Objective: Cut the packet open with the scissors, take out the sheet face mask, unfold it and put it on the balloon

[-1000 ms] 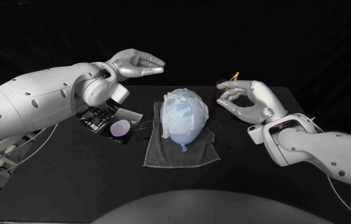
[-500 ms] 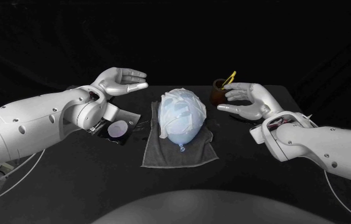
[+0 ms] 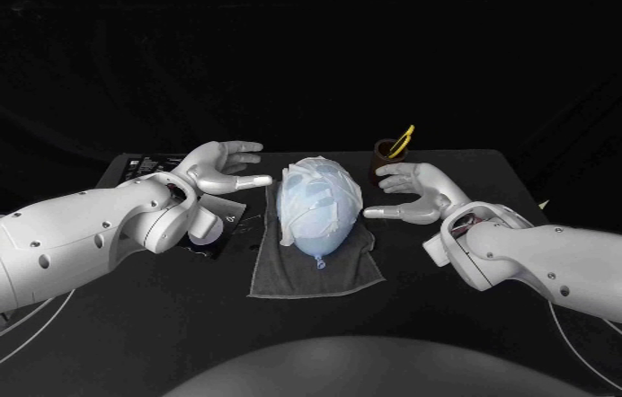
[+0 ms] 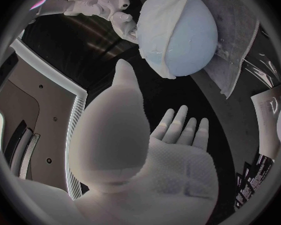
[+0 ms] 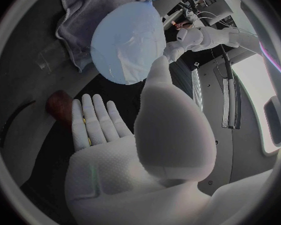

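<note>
A pale blue balloon (image 3: 322, 207) lies on a grey towel (image 3: 317, 269) at the table's middle, with the white sheet mask (image 3: 308, 181) draped over its far end. My left hand (image 3: 223, 169) hovers just left of the balloon, fingers spread and holding nothing. To the balloon's right, my right hand (image 3: 407, 192) is also spread and holds nothing. The left wrist view has the balloon (image 4: 187, 32) and mask (image 4: 154, 42) beyond my left hand (image 4: 147, 150). In the right wrist view the balloon (image 5: 131, 42) lies past my right hand (image 5: 128, 155). Yellow-handled scissors (image 3: 404, 138) stand in a brown cup (image 3: 385, 156).
The opened dark packet (image 3: 211, 238) lies on the table left of the towel, partly hidden under my left arm. More dark printed material (image 3: 143, 162) sits at the table's far left. The brown cup (image 5: 58, 103) stands close behind my right hand.
Both hands have dropped from raised positions and closed in on the balloon's two sides. The right hand's curled fingers have spread apart.
</note>
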You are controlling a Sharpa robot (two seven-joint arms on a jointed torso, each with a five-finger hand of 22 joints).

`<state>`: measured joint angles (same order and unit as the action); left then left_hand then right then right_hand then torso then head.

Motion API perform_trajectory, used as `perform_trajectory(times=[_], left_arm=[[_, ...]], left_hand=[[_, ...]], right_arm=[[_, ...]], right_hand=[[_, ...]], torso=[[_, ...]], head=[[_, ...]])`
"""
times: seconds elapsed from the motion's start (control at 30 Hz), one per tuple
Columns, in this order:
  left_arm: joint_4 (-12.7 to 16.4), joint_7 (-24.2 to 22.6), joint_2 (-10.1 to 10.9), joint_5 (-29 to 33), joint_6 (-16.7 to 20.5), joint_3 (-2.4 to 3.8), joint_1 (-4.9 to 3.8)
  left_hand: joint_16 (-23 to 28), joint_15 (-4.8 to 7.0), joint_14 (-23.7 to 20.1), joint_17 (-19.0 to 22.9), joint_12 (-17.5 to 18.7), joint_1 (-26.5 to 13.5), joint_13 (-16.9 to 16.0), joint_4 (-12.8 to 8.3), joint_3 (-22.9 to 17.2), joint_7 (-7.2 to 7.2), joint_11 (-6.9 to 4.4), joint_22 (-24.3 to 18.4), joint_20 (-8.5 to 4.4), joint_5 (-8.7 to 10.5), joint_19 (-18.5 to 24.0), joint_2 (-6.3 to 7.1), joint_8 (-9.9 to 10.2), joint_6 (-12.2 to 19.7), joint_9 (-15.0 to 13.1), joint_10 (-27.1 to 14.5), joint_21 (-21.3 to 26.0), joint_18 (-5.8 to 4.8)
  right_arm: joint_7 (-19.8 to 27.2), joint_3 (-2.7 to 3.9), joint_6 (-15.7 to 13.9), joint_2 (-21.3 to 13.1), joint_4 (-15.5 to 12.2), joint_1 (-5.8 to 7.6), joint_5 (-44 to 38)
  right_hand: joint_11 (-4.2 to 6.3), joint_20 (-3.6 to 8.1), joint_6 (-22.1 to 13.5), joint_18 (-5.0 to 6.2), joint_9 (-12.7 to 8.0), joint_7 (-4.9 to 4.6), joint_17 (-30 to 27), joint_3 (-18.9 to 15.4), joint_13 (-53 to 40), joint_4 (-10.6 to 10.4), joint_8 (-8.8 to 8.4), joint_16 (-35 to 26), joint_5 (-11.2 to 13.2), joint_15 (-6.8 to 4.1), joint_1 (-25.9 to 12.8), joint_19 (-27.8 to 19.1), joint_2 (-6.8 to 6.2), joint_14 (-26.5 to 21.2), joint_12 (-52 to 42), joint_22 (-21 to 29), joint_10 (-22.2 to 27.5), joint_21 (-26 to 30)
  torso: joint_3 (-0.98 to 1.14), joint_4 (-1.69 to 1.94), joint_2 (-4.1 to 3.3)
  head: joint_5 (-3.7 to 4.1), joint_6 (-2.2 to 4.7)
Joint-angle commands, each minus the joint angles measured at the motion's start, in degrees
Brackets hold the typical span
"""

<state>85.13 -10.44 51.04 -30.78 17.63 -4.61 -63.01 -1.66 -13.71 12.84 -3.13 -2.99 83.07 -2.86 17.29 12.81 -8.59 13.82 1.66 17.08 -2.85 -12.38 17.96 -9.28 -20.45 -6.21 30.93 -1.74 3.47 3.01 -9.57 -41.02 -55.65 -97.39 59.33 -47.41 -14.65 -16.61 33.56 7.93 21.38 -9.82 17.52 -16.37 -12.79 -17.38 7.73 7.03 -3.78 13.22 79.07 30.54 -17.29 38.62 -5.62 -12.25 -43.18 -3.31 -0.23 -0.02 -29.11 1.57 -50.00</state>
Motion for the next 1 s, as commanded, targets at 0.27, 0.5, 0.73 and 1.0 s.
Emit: perform_trajectory(times=[0.27,0.5,0.73,1.0], left_arm=[[1.44,4.38,-1.29,-6.98,1.33,-0.11,1.24],[2.22,6.05,-2.07,-8.26,1.37,-0.16,1.41],[2.27,7.29,-2.81,-9.23,1.63,-0.19,1.45],[2.15,8.03,-3.30,-9.35,1.90,-0.18,1.46]], left_hand=[[0.29,0.08,-2.68,0.59,0.11,-1.81,-0.06,0.04,0.41,-6.82,0.20,-0.15,-0.05,-0.08,1.42,0.09,1.07,2.52,0.55,-3.30,0.30,-0.25],[0.29,-0.44,-3.32,0.72,-0.07,-2.75,-0.16,0.03,0.42,-7.84,1.04,-0.16,-0.11,-0.08,2.00,0.10,1.19,3.01,0.61,-3.97,0.31,-0.14],[0.24,-0.74,-3.28,0.69,-0.30,-2.81,-0.29,0.03,0.43,-8.15,1.36,-0.13,-0.20,-0.09,1.98,0.10,1.03,2.80,0.50,-3.47,0.27,0.00],[0.13,-1.12,-2.98,0.61,-0.61,-2.86,-0.43,0.03,0.40,-8.32,1.68,-0.10,-0.22,-0.09,1.99,0.10,0.78,2.44,0.35,-2.86,0.23,0.14]], right_arm=[[-2.10,0.01,3.64,2.07,0.73,-0.74,3.66],[-2.20,0.03,3.47,3.48,1.25,-0.81,5.96],[-2.03,0.06,3.39,4.71,1.66,-0.81,7.69],[-2.73,0.09,3.56,5.61,2.69,-0.78,8.32]], right_hand=[[-0.16,0.01,-1.68,-1.20,0.63,-7.45,-0.81,-0.60,0.56,-0.06,1.30,-0.74,-0.52,0.32,-3.71,-2.69,-0.29,-1.45,-0.19,1.22,1.18,0.42],[-0.15,0.00,-2.05,-1.20,1.23,-7.45,-0.94,-0.58,0.83,-0.03,2.53,-0.65,-0.78,0.32,-6.33,-3.00,-0.29,-1.15,-0.82,1.51,1.19,0.31],[-0.13,-0.01,-2.40,-1.17,1.89,-7.47,-1.03,-0.59,1.11,-0.05,3.90,-0.51,-1.18,0.29,-9.30,-2.99,-0.27,-0.70,-1.56,1.71,1.15,0.21],[-0.13,-0.02,-2.67,-1.17,2.20,-7.47,-1.21,-0.54,1.27,-0.05,4.53,-0.53,-1.44,0.29,-10.47,-3.23,-0.25,-0.84,-1.87,1.91,1.21,0.22]], torso=[[-0.06,0.03,0.03],[-0.02,0.02,0.03],[-0.04,0.03,0.00],[-0.04,0.03,0.03]], head=[[0.63,0.00],[0.64,0.00],[0.66,0.00],[0.88,0.00]])
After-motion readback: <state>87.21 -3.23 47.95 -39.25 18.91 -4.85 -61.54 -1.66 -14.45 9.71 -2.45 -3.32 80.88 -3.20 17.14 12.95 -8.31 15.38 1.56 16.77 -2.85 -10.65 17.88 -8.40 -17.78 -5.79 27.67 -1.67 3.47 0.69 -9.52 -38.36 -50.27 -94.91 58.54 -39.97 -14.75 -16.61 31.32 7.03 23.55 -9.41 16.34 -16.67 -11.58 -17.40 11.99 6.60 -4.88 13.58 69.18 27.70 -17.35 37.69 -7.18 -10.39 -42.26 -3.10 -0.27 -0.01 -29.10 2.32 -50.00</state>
